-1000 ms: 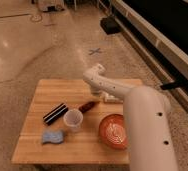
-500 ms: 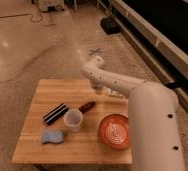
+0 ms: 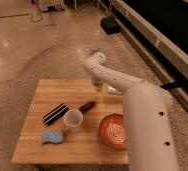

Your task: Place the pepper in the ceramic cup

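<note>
The dark red pepper lies on the wooden table, near its middle. The white ceramic cup stands upright just in front and left of the pepper, nearly touching it. My white arm reaches in from the right and bends over the table's far edge. My gripper hangs there, above and behind the pepper, apart from it and from the cup. It holds nothing that I can see.
A black bar with white stripes lies left of the cup. A blue sponge-like object sits at the front left. An orange-red patterned plate is at the front right. A black box stands on the floor behind.
My arm has lifted up a little behind the pepper, near the table's far edge. The pepper, cup and other things have not moved.
</note>
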`<state>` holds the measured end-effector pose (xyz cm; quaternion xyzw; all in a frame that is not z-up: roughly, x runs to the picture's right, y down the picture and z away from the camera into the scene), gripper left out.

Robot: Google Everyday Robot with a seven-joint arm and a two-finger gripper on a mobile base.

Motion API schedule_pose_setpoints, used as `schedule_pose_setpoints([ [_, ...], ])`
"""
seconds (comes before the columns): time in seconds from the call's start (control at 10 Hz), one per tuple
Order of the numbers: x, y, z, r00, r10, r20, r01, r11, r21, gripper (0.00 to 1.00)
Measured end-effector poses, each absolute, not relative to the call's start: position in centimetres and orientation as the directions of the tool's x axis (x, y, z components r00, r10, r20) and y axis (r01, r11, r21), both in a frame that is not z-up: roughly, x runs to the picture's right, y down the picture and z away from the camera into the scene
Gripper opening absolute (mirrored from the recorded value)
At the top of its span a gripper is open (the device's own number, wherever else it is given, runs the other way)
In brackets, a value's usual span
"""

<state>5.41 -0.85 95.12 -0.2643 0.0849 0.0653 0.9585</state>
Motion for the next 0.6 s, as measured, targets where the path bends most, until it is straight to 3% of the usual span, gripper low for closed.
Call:
schedule_pose_setpoints([
  [0.2, 5.5, -0.9, 96.1, 0.984, 0.068, -0.164, -0.147, 0.830, -0.538, 0.77],
  [0.6, 4.1, 1.9, 95.9, 0.996, 0.024, -0.090, -0.074, 0.790, -0.608, 0.80],
])
